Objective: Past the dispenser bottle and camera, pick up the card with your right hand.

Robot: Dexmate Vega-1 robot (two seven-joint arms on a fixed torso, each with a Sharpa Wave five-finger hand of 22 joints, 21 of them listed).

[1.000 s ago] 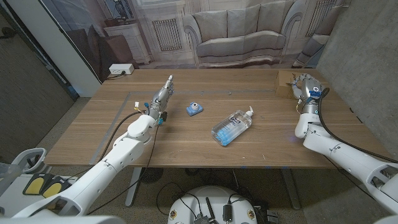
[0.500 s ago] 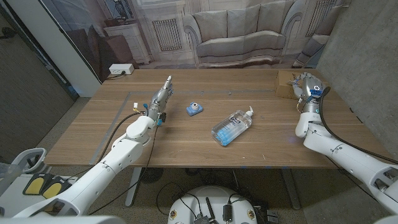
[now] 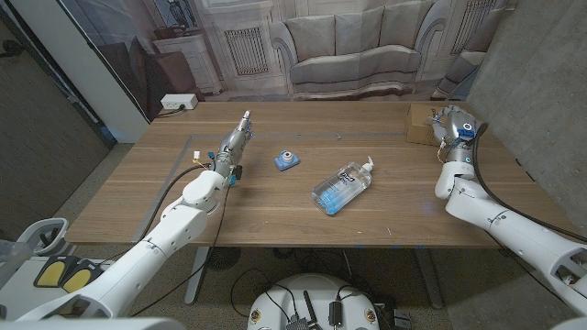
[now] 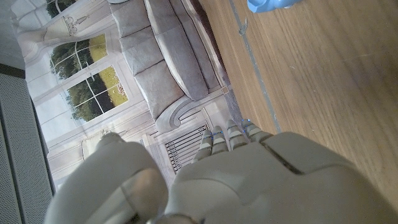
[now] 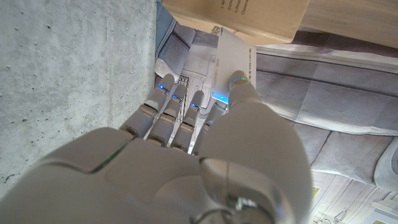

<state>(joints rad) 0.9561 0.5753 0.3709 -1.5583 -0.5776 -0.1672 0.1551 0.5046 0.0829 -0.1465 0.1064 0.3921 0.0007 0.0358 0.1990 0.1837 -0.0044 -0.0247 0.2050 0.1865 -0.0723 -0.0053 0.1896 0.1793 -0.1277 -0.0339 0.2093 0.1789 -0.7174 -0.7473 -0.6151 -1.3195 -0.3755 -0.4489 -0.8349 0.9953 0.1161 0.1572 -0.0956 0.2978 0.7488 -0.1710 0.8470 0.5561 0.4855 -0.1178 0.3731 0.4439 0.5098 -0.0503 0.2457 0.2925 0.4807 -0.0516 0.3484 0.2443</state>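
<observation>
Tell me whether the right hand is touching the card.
Touching. In the right wrist view the right hand has its thumb tip pressed on the card, with the other fingers behind it.

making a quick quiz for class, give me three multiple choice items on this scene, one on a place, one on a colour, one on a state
1. Where does the clear plastic dispenser bottle lie on the wooden table?
A. near the middle
B. at the far left corner
C. under the left hand

2. What colour is the small camera?
A. red
B. blue
C. yellow

3. What is the right hand doing?
A. pressing the bottle's pump
B. pinching a pale card
C. resting on the camera

Key: 1 A, the head view shows the bottle on its side mid-table. 2 B, the camera's body is blue. 3 B, the right wrist view shows the thumb against the card, fingers behind it, by a brown cardboard box.
</observation>
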